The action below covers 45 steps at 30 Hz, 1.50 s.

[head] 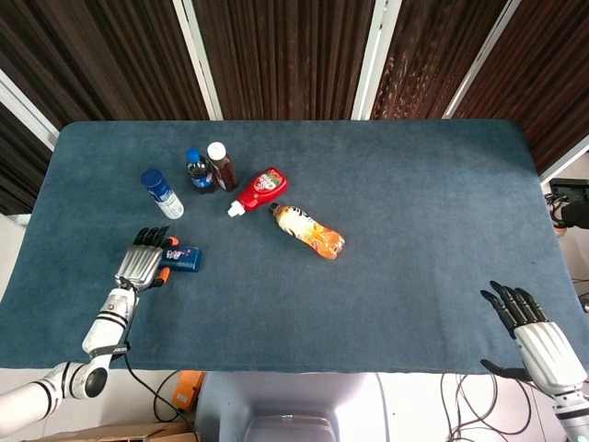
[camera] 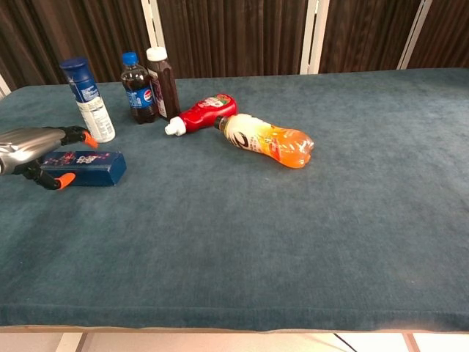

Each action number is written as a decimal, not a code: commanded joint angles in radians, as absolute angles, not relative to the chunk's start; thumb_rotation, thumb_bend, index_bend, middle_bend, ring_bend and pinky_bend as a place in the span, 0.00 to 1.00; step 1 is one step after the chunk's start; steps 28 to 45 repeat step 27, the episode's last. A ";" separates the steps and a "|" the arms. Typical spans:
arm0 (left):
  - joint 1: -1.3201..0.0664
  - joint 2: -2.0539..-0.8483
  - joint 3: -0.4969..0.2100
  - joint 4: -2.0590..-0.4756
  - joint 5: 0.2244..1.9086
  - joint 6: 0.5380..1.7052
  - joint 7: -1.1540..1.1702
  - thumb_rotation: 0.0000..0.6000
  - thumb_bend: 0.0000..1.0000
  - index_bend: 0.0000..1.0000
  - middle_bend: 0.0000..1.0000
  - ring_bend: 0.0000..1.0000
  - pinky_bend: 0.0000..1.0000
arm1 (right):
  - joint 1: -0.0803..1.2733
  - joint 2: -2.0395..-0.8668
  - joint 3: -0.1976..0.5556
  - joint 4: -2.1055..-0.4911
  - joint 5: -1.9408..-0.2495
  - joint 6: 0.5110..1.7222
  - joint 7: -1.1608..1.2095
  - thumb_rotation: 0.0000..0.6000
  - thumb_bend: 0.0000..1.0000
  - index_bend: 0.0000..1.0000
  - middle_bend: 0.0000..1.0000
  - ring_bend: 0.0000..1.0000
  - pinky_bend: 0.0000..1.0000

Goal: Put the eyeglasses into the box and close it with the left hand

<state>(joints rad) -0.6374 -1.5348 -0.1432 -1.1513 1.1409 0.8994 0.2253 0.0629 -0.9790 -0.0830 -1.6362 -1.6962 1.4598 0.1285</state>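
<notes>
A long blue box [head: 183,260] [camera: 89,169] lies flat near the table's left front, and it looks closed. My left hand [head: 141,263] [camera: 31,144] is at its left end. The fingers curl over the far side and the orange-tipped thumb sits on the near side, so the hand grips that end. No eyeglasses show in either view. My right hand [head: 534,336] hovers past the table's front right corner, fingers spread and holding nothing; the chest view does not show it.
Behind the box stand a blue-capped white spray can [head: 162,193] [camera: 88,101], a cola bottle [head: 199,171] [camera: 137,88] and a dark white-capped bottle [head: 221,166] [camera: 163,82]. A red ketchup bottle [head: 259,190] [camera: 201,115] and an orange drink bottle [head: 308,231] [camera: 267,141] lie mid-table.
</notes>
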 commanded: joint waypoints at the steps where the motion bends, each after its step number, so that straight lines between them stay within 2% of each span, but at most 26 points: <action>1: -0.580 -1.460 -0.108 -1.241 1.249 1.028 0.181 1.00 0.40 0.00 0.00 0.00 0.00 | 0.065 -0.983 -0.083 -1.637 -1.695 1.452 0.119 1.00 0.15 0.00 0.00 0.00 0.00; 3: -0.530 -1.404 -0.068 -1.288 1.331 1.115 0.132 1.00 0.40 0.00 0.00 0.00 0.00 | 0.067 -0.986 -0.083 -1.639 -1.693 1.447 0.109 1.00 0.15 0.00 0.00 0.00 0.00; 7: -0.384 -1.281 0.074 -1.316 1.529 1.328 -0.032 1.00 0.40 0.00 0.00 0.00 0.00 | 0.069 -0.995 -0.081 -1.644 -1.683 1.435 0.081 1.00 0.15 0.00 0.00 0.00 0.00; 10: -0.286 -1.239 0.168 -1.245 1.615 1.434 -0.163 1.00 0.40 0.00 0.00 0.00 0.00 | 0.071 -1.006 -0.080 -1.650 -1.678 1.423 0.052 1.00 0.15 0.00 0.00 0.00 0.00; 13: -0.186 -1.248 0.215 -1.126 1.634 1.524 -0.258 1.00 0.40 0.00 0.00 0.00 0.00 | 0.074 -1.018 -0.080 -1.657 -1.677 1.414 0.020 1.00 0.15 0.00 0.00 0.00 0.00; 17: -0.092 -1.297 0.220 -0.975 1.627 1.608 -0.378 1.00 0.40 0.00 0.00 0.00 0.00 | 0.076 -1.032 -0.074 -1.663 -1.669 1.410 -0.011 1.00 0.15 0.00 0.00 0.00 0.00; 22: -0.065 -1.347 0.184 -0.857 1.618 1.637 -0.405 1.00 0.40 0.00 0.00 0.00 0.00 | 0.072 -1.043 -0.066 -1.668 -1.650 1.412 -0.039 1.00 0.15 0.00 0.00 0.00 0.00; 27: -0.057 -1.359 0.149 -0.827 1.605 1.649 -0.441 1.00 0.40 0.00 0.00 0.00 0.00 | 0.070 -1.046 -0.059 -1.666 -1.632 1.412 -0.050 1.00 0.15 0.00 0.00 0.00 0.00; 45: -0.057 -1.359 0.149 -0.827 1.605 1.649 -0.441 1.00 0.40 0.00 0.00 0.00 0.00 | 0.070 -1.046 -0.059 -1.666 -1.632 1.412 -0.050 1.00 0.15 0.00 0.00 0.00 0.00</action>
